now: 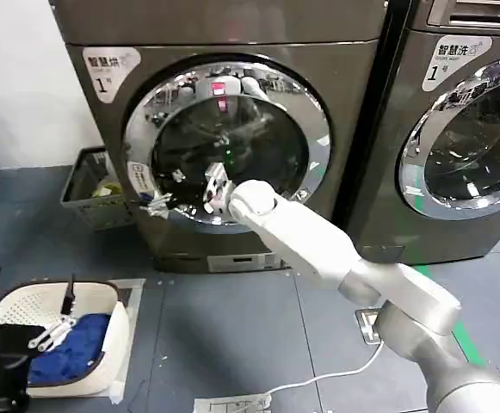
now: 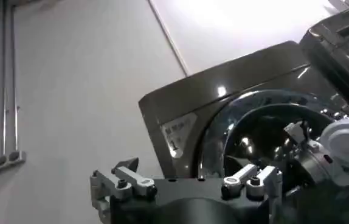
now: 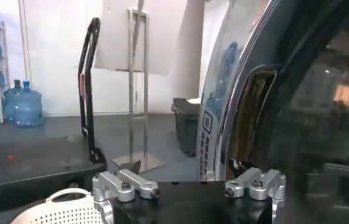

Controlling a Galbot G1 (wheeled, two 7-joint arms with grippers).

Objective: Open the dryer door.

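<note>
1. The dryer (image 1: 232, 138) is a dark bronze-grey front loader; a white badge (image 1: 110, 69) at its upper left corner carries small characters and a large "1".
2. The dryer door (image 1: 228, 142), round with a wide chrome ring around dark glass, sits in the middle of the machine's front. A pink sticker (image 1: 219, 87) shows at its top and a white-blue sticker (image 1: 139, 178) lies on its left rim; their print is too small to read.
3. In the right wrist view a handle recess shows in the door's rim.
4. A second machine (image 1: 469, 129) stands just beside on the right, with a like white badge (image 1: 450, 57) also marked "1" and a green mark on its door rim.
5. The right gripper (image 1: 165, 203) reaches across the glass to the door's lower left rim; its fingers (image 3: 129, 182) stand apart, clasping nothing.
6. The left gripper (image 1: 26, 323) hangs low at the left over a white perforated basket (image 1: 116, 331) with blue cloth (image 1: 73, 344) in it; its fingers (image 2: 126, 179) are spread, holding nothing.
7. A dark crate (image 1: 90, 194) stands against the wall left of the dryer, and a white cable (image 1: 318, 383) runs over the grey floor.
8. The right wrist view shows blue water bottles (image 3: 22, 103) and a metal stand (image 3: 135, 91) farther off.
</note>
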